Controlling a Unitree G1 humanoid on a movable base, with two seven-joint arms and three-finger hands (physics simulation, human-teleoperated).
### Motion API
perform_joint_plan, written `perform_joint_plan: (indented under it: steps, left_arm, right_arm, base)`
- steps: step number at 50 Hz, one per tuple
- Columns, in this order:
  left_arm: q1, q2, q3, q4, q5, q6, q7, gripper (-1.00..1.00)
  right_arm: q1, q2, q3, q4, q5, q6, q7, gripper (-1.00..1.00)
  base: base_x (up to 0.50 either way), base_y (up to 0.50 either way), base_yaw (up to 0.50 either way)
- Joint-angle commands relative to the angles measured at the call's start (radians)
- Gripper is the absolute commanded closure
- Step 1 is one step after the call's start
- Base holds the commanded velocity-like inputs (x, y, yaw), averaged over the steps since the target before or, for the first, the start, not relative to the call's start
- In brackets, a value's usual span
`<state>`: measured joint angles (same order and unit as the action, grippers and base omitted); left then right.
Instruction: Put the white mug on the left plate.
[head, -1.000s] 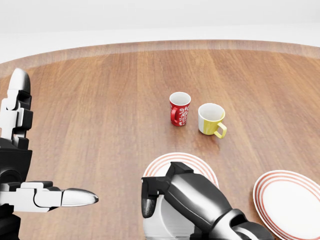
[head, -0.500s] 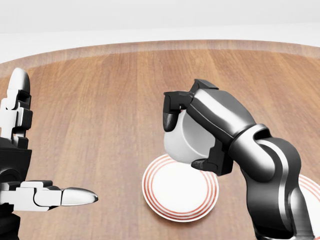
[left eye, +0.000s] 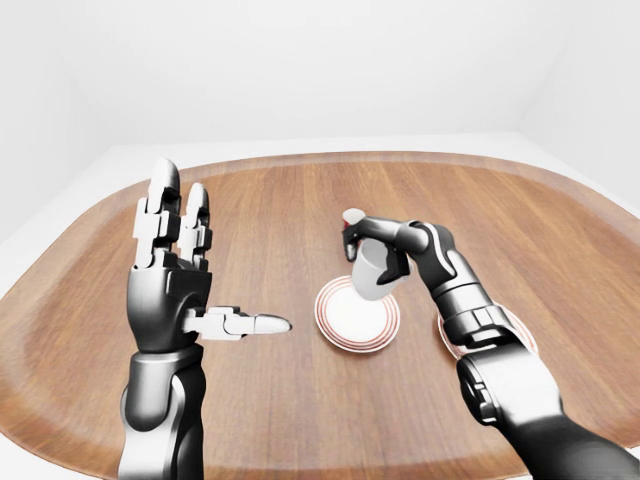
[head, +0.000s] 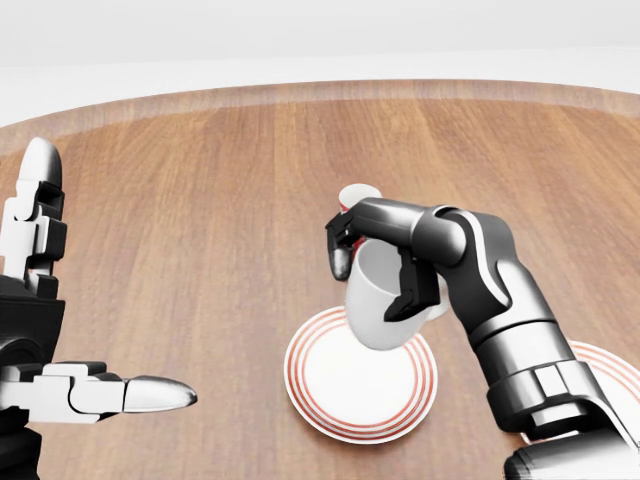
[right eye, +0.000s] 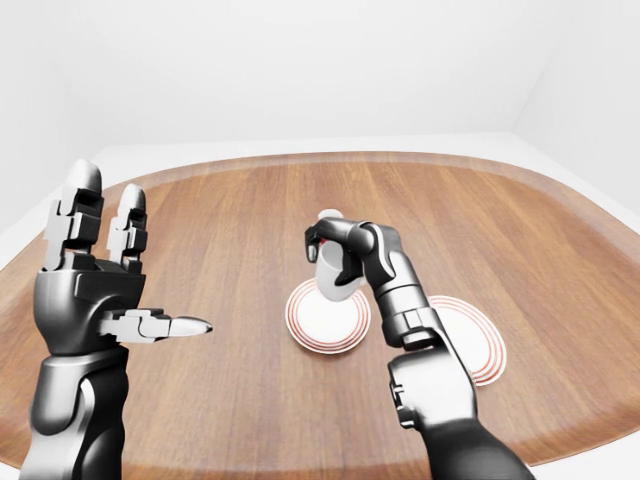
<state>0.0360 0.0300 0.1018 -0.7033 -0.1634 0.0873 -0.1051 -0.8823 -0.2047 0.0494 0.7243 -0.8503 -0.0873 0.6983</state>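
In the head view my right hand (head: 372, 275) is shut on the white mug (head: 372, 300), fingers over its rim and thumb on its side. The mug hangs tilted over the far half of the left plate (head: 335, 395), a white plate with red rings. Whether the mug's base touches the plate I cannot tell. My left hand (left eye: 195, 270) stands open and upright at the left, well apart from the plate, with nothing in it.
A red patterned mug (head: 356, 194) peeks out behind my right hand; the yellow mug is hidden by the arm. The right plate (right eye: 470, 335) lies beside my right forearm. The round wooden table (left eye: 90, 300) ends far beyond the plates and mugs.
My right hand has carried the white mug up from the bottom of the head view, then out and down over the left plate. The left hand has not moved.
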Motion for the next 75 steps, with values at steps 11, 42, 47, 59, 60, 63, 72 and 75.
perform_joint_plan:
  steps: [11,42,47,59,60,63,72,75]
  left_arm:
    - [0.004,-0.002,-0.007,0.0,0.004,0.0,-0.003,-1.0]
    - [0.001,0.0,0.0,0.007,0.001,0.0,-0.003,-1.0]
    - [-0.003,0.001,0.003,0.005,-0.001,0.0,-0.003,-1.0]
    - [-0.006,0.002,0.004,0.011,-0.001,0.0,-0.002,-1.0]
    - [-0.005,0.002,0.005,0.007,-0.001,0.0,-0.002,-1.0]
    - [-0.006,0.001,0.003,0.011,0.0,0.0,-0.001,-1.0]
    - [-0.009,0.003,0.01,0.013,-0.004,0.0,-0.001,-1.0]
    - [-0.007,0.003,0.01,0.012,-0.005,0.0,-0.002,-1.0]
  right_arm:
    - [-0.167,0.025,0.009,0.578,-0.051,0.0,-0.099,1.0]
    - [-0.212,0.103,0.02,0.598,-0.147,0.0,-0.399,1.0]
    - [-0.208,0.117,0.02,0.601,-0.144,0.0,-0.423,1.0]
    - [-0.205,0.141,0.018,0.606,-0.129,0.0,-0.465,1.0]
    - [-0.202,0.142,0.02,0.607,-0.131,0.0,-0.466,1.0]
    - [-0.197,0.148,0.019,0.61,-0.13,0.0,-0.471,1.0]
    - [-0.182,0.156,0.023,0.617,-0.138,0.0,-0.489,1.0]
    - [-0.176,0.155,0.016,0.619,-0.133,0.0,-0.486,1.0]
  base:
    - [0.0,0.0,0.0]
    - [0.0,0.0,0.0]
    - [0.0,0.0,0.0]
    - [0.0,0.0,0.0]
    - [0.0,0.0,0.0]
    - [0.0,0.0,0.0]
    - [0.0,0.0,0.0]
    - [0.0,0.0,0.0]
